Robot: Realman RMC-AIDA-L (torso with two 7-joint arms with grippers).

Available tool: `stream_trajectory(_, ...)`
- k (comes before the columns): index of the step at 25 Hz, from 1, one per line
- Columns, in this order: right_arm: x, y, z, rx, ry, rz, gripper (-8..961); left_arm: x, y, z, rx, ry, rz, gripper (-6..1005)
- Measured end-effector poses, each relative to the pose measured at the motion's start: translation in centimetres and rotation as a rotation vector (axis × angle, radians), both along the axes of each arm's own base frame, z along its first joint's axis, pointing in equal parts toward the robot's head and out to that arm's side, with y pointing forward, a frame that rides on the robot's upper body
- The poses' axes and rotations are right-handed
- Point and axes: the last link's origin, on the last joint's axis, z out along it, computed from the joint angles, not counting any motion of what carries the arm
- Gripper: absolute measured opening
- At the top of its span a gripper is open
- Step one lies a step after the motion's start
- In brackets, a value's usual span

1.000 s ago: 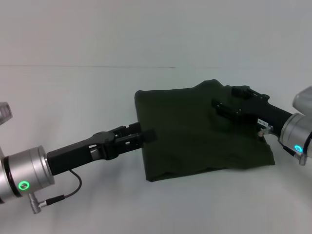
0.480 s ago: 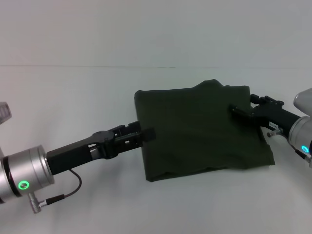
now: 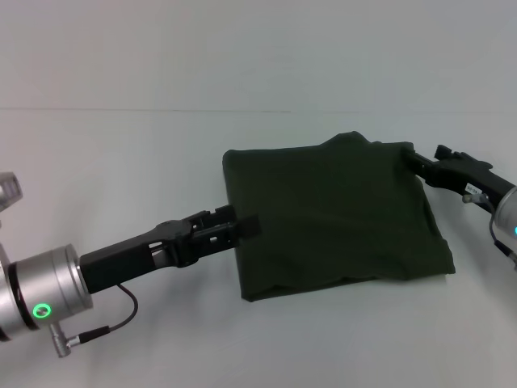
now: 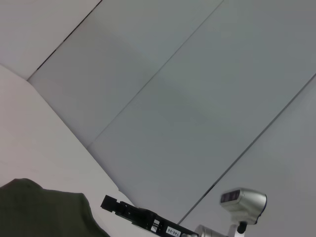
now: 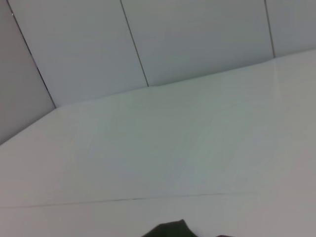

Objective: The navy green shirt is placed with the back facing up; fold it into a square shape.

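The navy green shirt [image 3: 331, 214] lies folded into a rough square on the white table [image 3: 121, 162], plain side up. The left wrist view shows a corner of it [image 4: 39, 212], and the right wrist view a sliver [image 5: 170, 231]. My left gripper [image 3: 240, 221] is held raised at the shirt's left edge, open, its fingertips [image 3: 249, 226] well above the cloth. My right gripper [image 3: 410, 157] is at the shirt's far right corner, beside the cloth. It also shows in the left wrist view [image 4: 136, 215].
Bare white table surrounds the shirt on all sides. A pale panelled wall [image 3: 258, 48] stands behind the table. A thin cable [image 3: 113, 311] loops under my left wrist.
My right gripper has drawn back to the right, from over the shirt's right half to its far right corner. The left gripper and the shirt have stayed put.
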Motion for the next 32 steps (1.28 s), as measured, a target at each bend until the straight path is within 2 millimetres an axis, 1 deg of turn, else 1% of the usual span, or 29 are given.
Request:
stream_trajectory(8, -1.8, 0.8, -0.8, -0.058, 0.102, -0.023, 775, 0.1, 0.1, -0.2, -0.002, 0.000, 0.000, 869)
stream_trajectory(10, -1.8, 0.6, -0.2, -0.040, 0.133, -0.003, 775, 0.0, 0.2, -0.3, -0.003, 0.011, 0.006, 867)
stream_trajectory(12, -1.7, 0.2, 0.8, -0.006, 0.177, 0.025, 775, 0.0, 0.3, -0.5, -0.005, 0.015, 0.015, 865)
stream_trajectory(15, -1.1, -1.2, 2.6, 0.049, 0.238, 0.088, 775, -0.3, 1.0, -1.0, -0.016, 0.026, 0.074, 862)
stream_trajectory(17, -0.5, -2.6, 3.8, 0.073, 0.260, 0.135, 775, -0.9, 1.8, -1.3, -0.022, 0.038, 0.165, 860)
stream_trajectory(20, 0.3, -4.7, 4.7, 0.086, 0.261, 0.193, 775, -1.4, 3.5, -1.9, -0.017, 0.056, 0.295, 857)
stream_trajectory(21, 0.5, -5.4, 4.9, 0.087, 0.260, 0.208, 775, -1.7, 4.4, -2.4, -0.018, 0.076, 0.360, 856)
stream_trajectory(23, 1.1, -6.7, 5.0, 0.085, 0.260, 0.223, 775, -2.0, 5.6, -3.1, -0.026, 0.111, 0.445, 854)
stream_trajectory(25, 1.7, -7.9, 5.1, 0.084, 0.261, 0.226, 775, -1.9, 6.6, -4.0, -0.039, 0.160, 0.506, 852)
stream_trajectory(28, 2.3, -8.8, 5.1, 0.085, 0.266, 0.219, 775, -1.0, 7.6, -5.0, -0.049, 0.240, 0.487, 849)
stream_trajectory(32, 2.4, -9.4, 5.1, 0.083, 0.272, 0.222, 775, -0.5, 8.5, -5.3, -0.028, 0.290, 0.483, 845)
